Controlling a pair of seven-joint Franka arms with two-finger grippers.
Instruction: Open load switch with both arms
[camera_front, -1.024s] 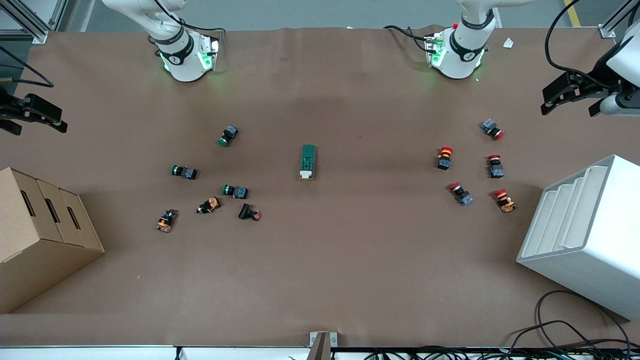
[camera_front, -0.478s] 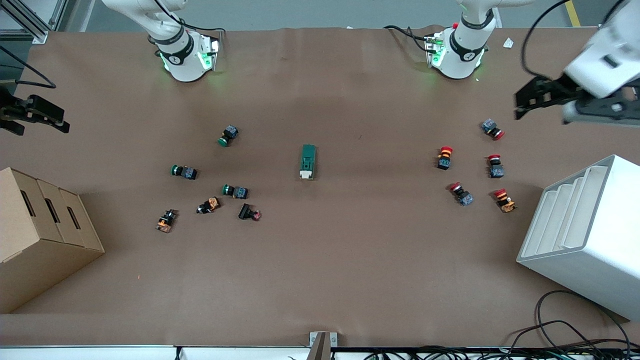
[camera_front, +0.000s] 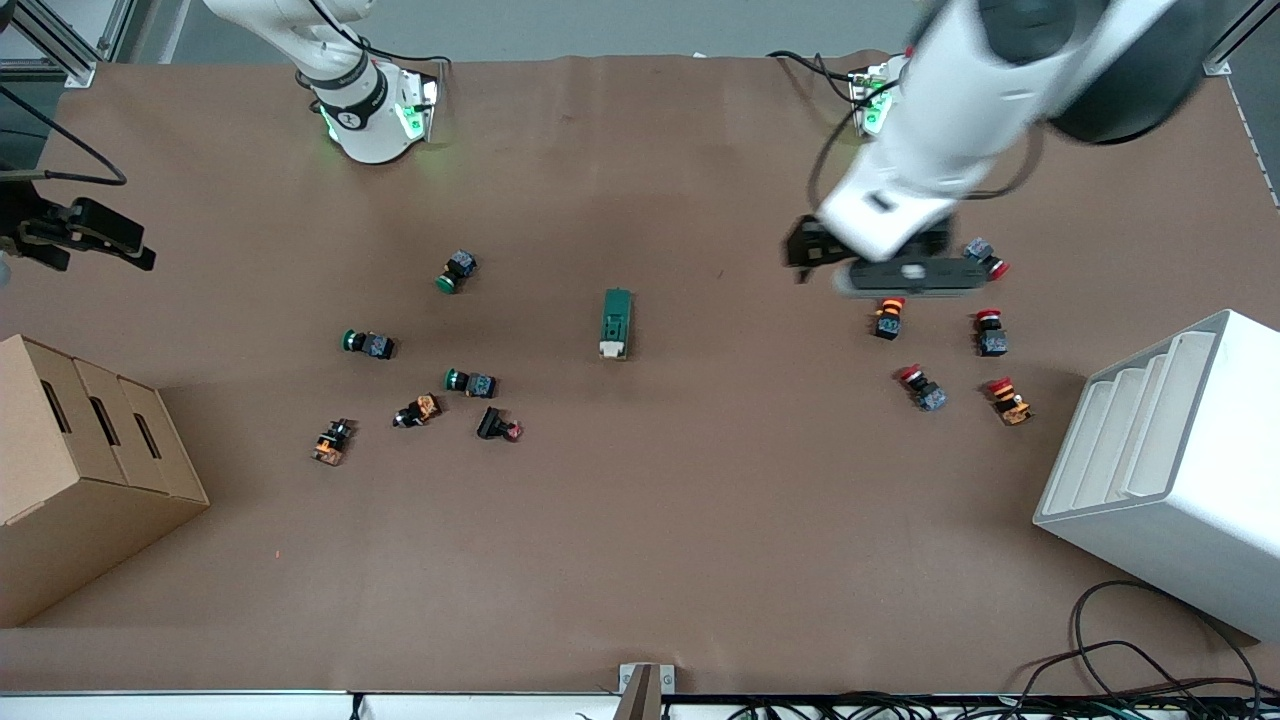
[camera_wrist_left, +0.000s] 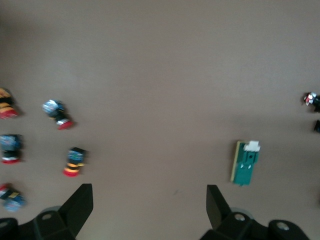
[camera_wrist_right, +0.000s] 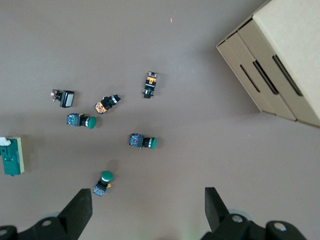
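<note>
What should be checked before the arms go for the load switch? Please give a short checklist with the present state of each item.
1. Load switch lies free on the table, nothing on it or touching it: ok.
2. Its white toggle end points toward the front camera and is not covered: ok.
3. Left gripper is open: ok. It is up in the air over bare table between the red push buttons and the switch, not yet over the switch: not ok.
4. Right gripper is open: ok. It is over the table edge at the right arm's end, beside the cardboard box, away from the switch: not ok.
5. Path from the left gripper to the switch is bare: ok.
</note>
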